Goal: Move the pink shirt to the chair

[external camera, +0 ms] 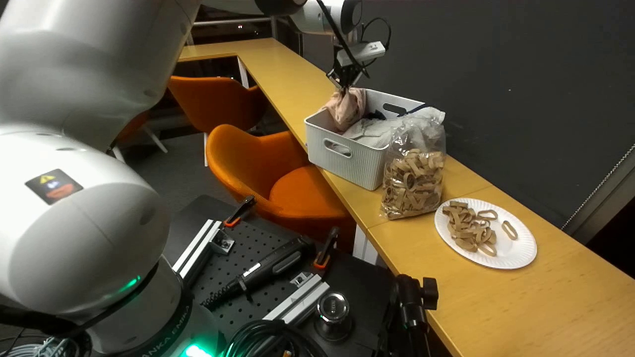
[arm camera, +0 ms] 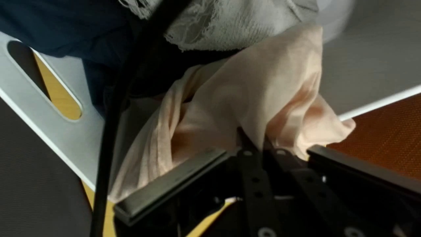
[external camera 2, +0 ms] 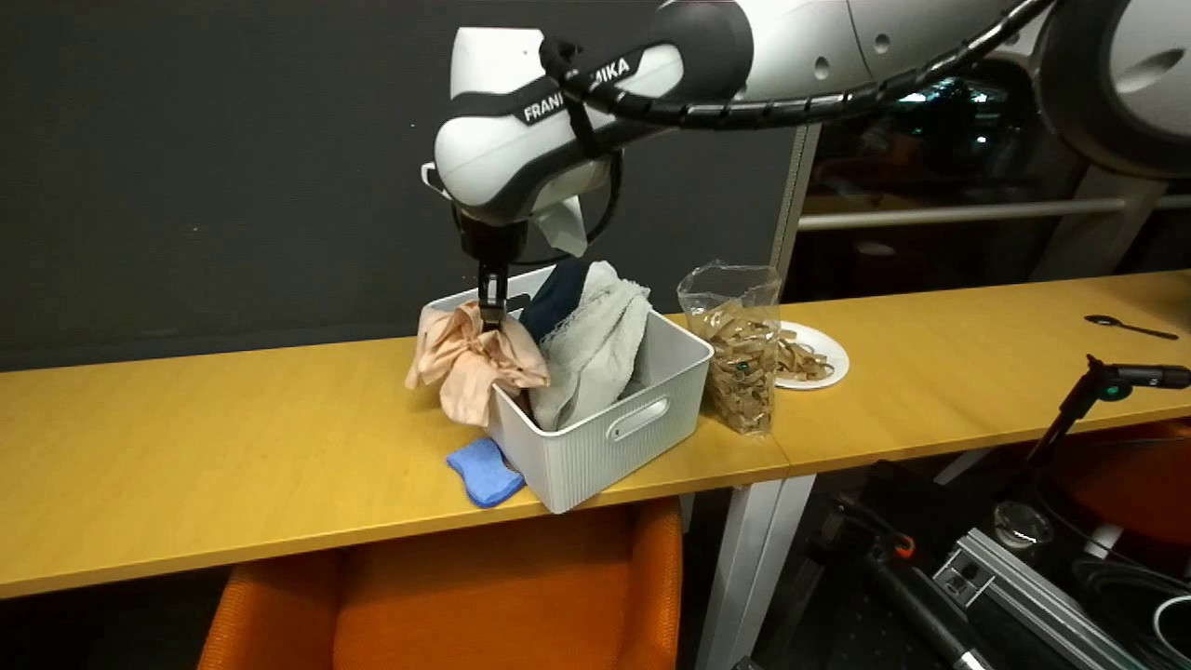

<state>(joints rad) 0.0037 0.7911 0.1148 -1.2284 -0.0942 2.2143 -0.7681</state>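
While the black two-fingered claw [external camera 2: 491, 321] grasps a bunched fold of the pale-pink cloth shirt [external camera 2: 475, 363], the picking-up looks done. Straddling the rim of the white ribbed plastic box [external camera 2: 595, 465], the shirt is not yet clear; lifting free, carrying and letting go appear left. Crumpled, it has no definite long axis or heading: folds fan out from the pinch, one loose end drooping outside the box, collar and sleeves indistinguishable. Below the yellow wooden worktop [external camera 2: 233, 447], the orange upholstered chair [external camera 2: 484, 596], probably the target, bears no shirt.
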